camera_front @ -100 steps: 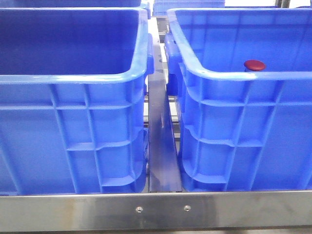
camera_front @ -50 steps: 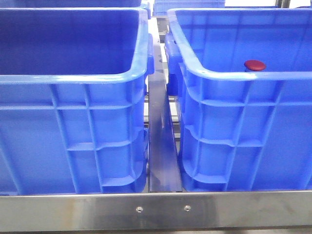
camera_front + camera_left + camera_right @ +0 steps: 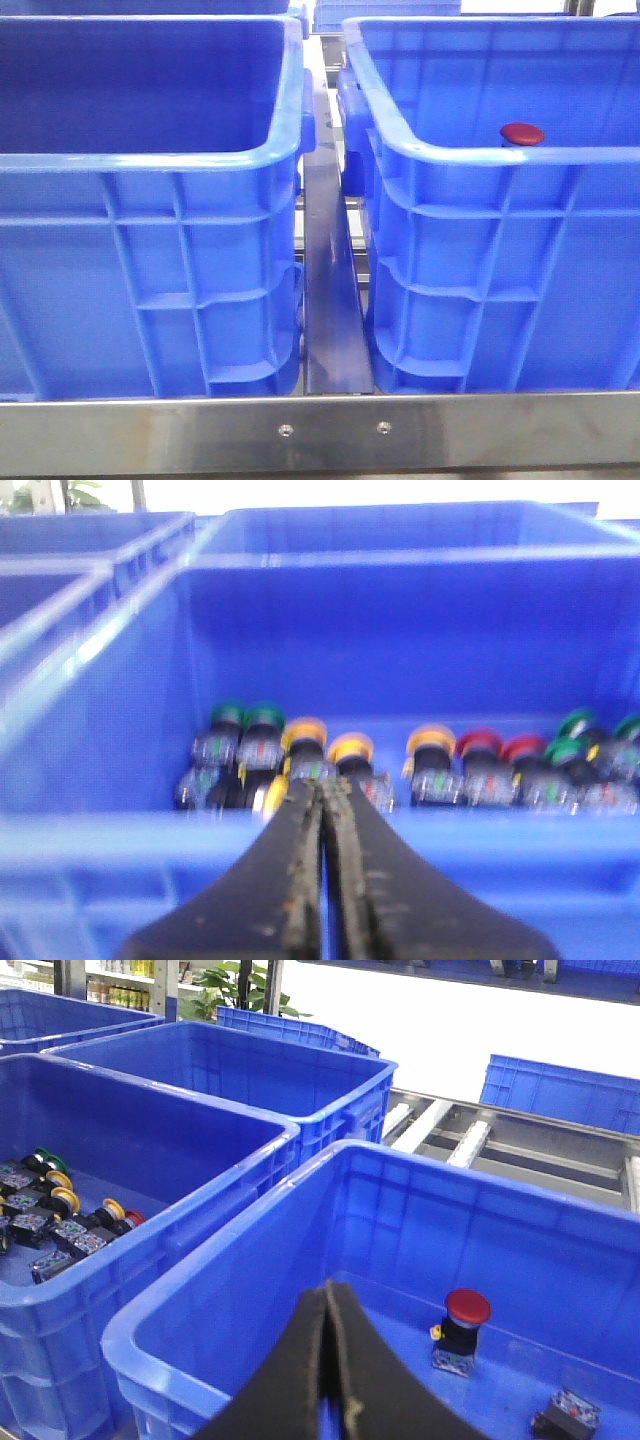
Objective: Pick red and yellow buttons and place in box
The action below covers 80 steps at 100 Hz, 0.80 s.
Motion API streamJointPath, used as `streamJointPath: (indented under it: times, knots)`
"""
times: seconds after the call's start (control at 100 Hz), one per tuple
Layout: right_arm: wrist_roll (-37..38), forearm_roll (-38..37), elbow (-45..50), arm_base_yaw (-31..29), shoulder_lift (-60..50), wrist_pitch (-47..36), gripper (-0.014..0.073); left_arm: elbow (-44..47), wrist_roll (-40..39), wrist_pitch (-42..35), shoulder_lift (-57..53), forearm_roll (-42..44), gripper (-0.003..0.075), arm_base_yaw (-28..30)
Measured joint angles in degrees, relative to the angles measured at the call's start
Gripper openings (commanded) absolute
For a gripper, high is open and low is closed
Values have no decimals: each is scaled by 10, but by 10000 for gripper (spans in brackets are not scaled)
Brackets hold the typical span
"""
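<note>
The left claw (image 3: 322,810), fingers together and empty, hung at the crate (image 3: 120,820) rim with the yellow buttons (image 3: 305,735) straight ahead at twelve o'clock, red buttons (image 3: 480,745) toward two o'clock, most lying on their sides.

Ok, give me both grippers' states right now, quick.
Left gripper: shut, nothing between its fingers, above the near rim of the crate of buttons.
Right gripper: shut, empty, over the crate with the red button.
</note>
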<state>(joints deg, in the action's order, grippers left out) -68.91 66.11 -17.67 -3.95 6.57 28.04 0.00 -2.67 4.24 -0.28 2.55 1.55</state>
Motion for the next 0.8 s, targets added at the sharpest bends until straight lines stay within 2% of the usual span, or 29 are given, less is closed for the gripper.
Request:
streamJointPath:
  times: [0.8]
  knots:
    - [0, -1, 0, 0, 0, 3, -102, 0, 0, -7, 0, -10, -20, 3]
